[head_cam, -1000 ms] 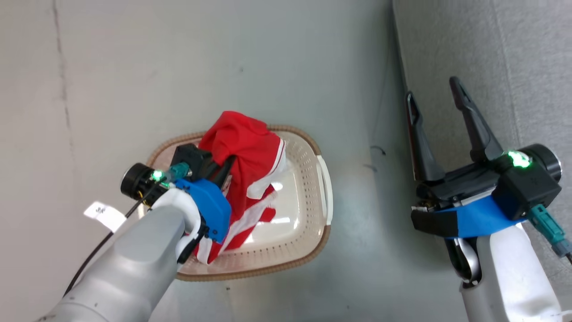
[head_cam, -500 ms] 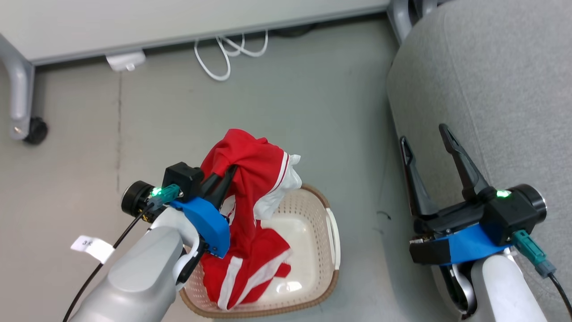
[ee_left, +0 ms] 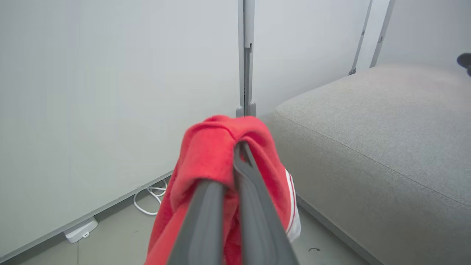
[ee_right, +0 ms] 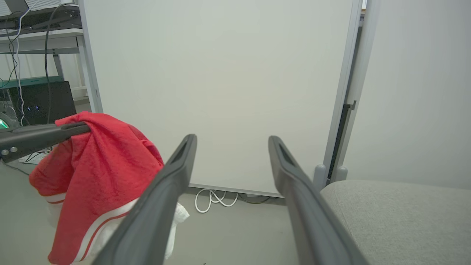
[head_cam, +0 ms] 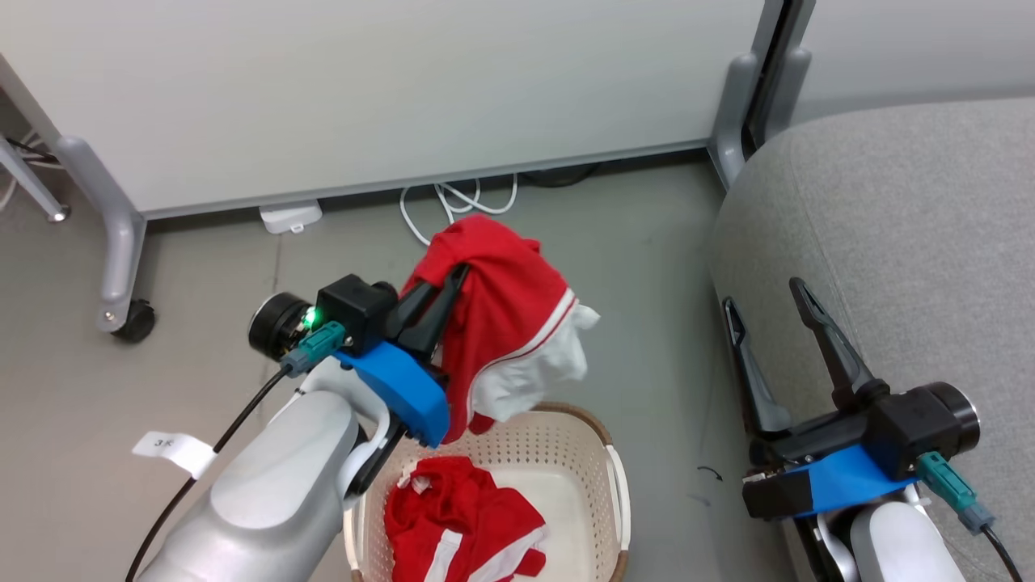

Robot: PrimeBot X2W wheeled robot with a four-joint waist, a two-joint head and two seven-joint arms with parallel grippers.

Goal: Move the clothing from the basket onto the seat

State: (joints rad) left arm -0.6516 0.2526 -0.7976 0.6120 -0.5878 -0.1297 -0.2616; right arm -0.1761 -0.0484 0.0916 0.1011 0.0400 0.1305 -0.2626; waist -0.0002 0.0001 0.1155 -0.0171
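Note:
My left gripper [head_cam: 461, 271] is shut on a red garment with white trim [head_cam: 509, 323], which hangs clear above the cream basket [head_cam: 614, 485]. The left wrist view has the same cloth [ee_left: 209, 158] draped over the closed fingers [ee_left: 241, 169]. A second red garment with white stripes [head_cam: 461, 517] lies crumpled inside the basket. The grey seat [head_cam: 889, 234] stands to the right of the basket; its cushion [ee_left: 386, 121] also shows beyond the held cloth. My right gripper [head_cam: 764, 295] is open and empty beside the seat's edge, and its wrist view has the held garment [ee_right: 99, 165] at the left.
A white partition panel [head_cam: 388, 89] on wheeled grey legs [head_cam: 121, 242] stands behind the basket. White cables [head_cam: 453, 202] and a white power strip [head_cam: 289, 217] lie on the floor at its base. A desk with cables and a dark box [ee_right: 40, 103] is at the far left.
The head camera has tilted up, bringing the panel and more of the seat into view. My left gripper has lifted one garment free of the basket; the other garment stayed inside.

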